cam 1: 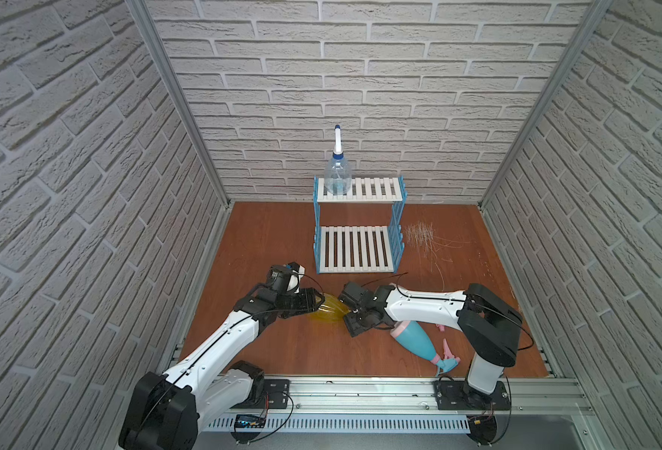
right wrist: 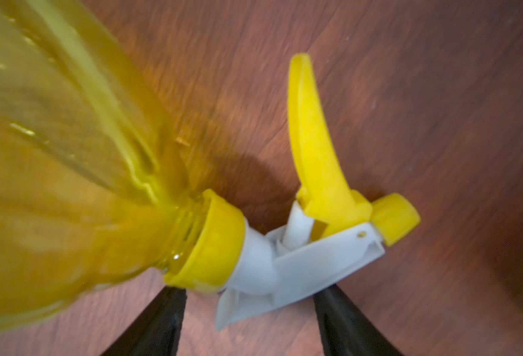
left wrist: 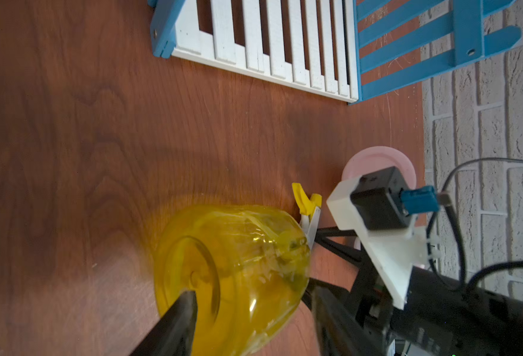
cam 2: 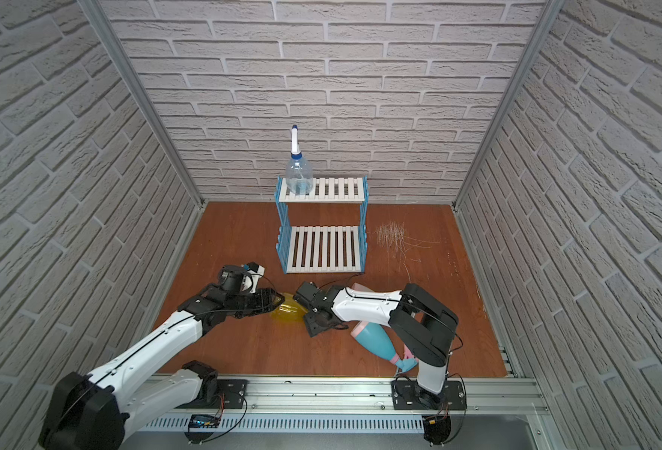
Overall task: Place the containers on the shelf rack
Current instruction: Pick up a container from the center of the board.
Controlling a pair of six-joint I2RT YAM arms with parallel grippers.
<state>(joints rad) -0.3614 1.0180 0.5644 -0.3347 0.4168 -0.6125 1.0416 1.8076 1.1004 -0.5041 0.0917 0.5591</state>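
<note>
Yellow bottle [left wrist: 238, 246] lies on its side, body between the half-spread jaws of the left claw [left wrist: 252, 291], grip can't be told, trigger head [right wrist: 300, 255] between the jaws of the right claw [right wrist: 249, 292] with a gap showing. Bare tabletop [cam 1: 282, 350] runs ahead of both claws to the shelf rack [cam 1: 356, 269], clear bottle [cam 1: 337, 177] upright on top; light blue bottle [cam 1: 413, 337] lies just behind the right claw.

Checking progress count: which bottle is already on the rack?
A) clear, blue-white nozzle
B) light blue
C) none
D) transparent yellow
A: the clear spray bottle stands on the top shelf of the shelf rack; the yellow spray bottle and light blue spray bottle lie on their sides off it.
</note>
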